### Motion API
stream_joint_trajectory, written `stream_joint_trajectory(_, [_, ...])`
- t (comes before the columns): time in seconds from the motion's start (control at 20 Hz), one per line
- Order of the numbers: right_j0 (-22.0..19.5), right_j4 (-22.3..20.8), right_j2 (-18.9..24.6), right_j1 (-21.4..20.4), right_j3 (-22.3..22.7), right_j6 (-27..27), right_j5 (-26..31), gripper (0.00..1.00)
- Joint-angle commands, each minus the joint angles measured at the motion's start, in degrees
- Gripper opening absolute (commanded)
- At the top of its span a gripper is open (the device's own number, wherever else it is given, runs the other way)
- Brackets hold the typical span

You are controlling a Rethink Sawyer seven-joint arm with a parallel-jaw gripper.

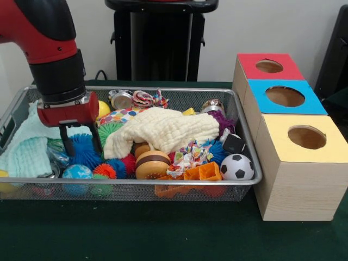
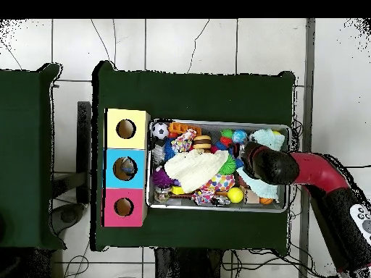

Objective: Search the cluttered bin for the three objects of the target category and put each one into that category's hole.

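Pincer (image 1: pixel 80 142) open and empty over blue spiky balls (image 1: pixel 84 148), inside the bin's (image 1: pixel 247 142) left end.

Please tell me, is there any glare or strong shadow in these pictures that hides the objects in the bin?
Front view: even light and no glare, with soft shadow only under the cream cloth and behind the bin rim. Overhead view: the arm covers part of the bin's contents, and the gripper can be seen there.

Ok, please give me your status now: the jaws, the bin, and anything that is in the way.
Gripper open, jaws down over blue spiky ball, holding nothing. Bin still full of toys. Cream cloth covers the middle of the pile.
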Motion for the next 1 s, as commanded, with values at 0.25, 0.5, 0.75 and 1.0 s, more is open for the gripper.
stream_joint_trajectory(0.25, [-0.86,-2.76,-0.38,3.56,-2.73,-9.66,-1.47,1.00])
stream_joint_trajectory(0.5, [-0.87,-2.46,-0.20,3.08,-2.32,-9.46,-1.07,1.00])
stream_joint_trajectory(0.75, [-1.35,-2.04,0.23,2.73,-1.92,-10.00,-0.44,1.00])
stream_joint_trajectory(1.0, [-1.97,-0.82,1.00,1.10,-0.73,-10.29,1.03,1.00])
